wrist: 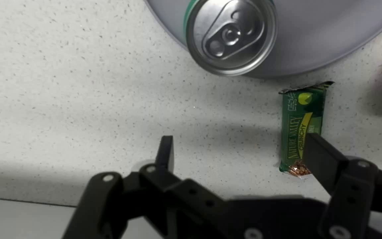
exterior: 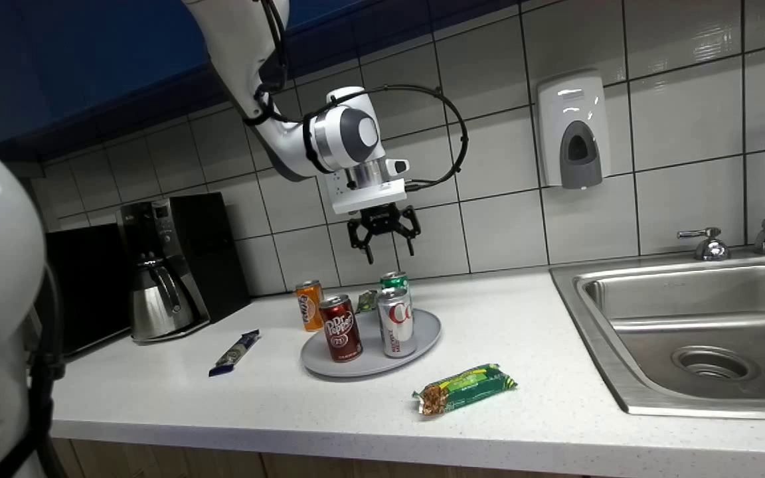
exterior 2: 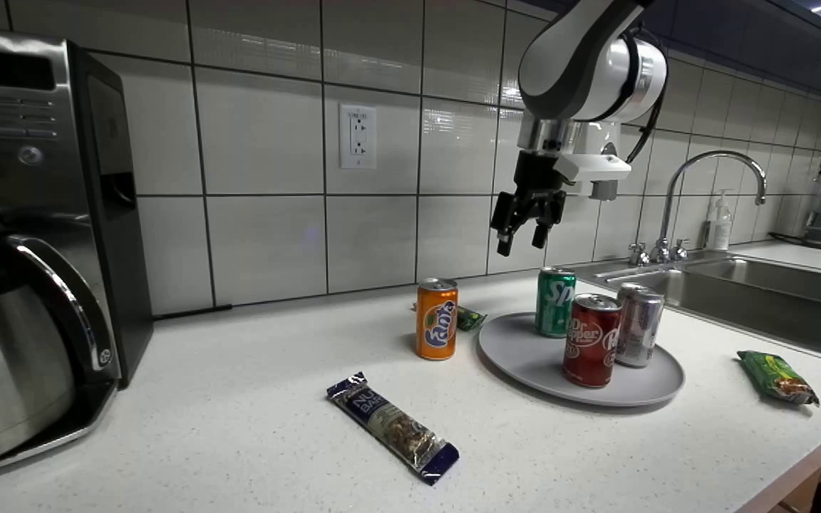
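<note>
Along the white speckled counter [exterior 2: 239,427] in an exterior view, left to right, a navy-and-silver nut-bar packet [exterior 2: 393,429] lies well apart from an upright orange metal Fanta can [exterior 2: 437,319]. Behind it, near the round grey plate [exterior 2: 517,356], rests a green foil granola packet [exterior 2: 469,318]. Higher up hangs the black two-finger gripper [exterior 2: 522,244], its fingers spread wide around nothing, probably high to clear the can tops. Upright on the plate stand a green Sprite can [exterior 2: 553,303], a dark red Dr Pepper can [exterior 2: 591,342] and a silver can [exterior 2: 641,328], likely grouped so it carries them together. A second green packet [exterior 2: 776,377] lies farther right.
</note>
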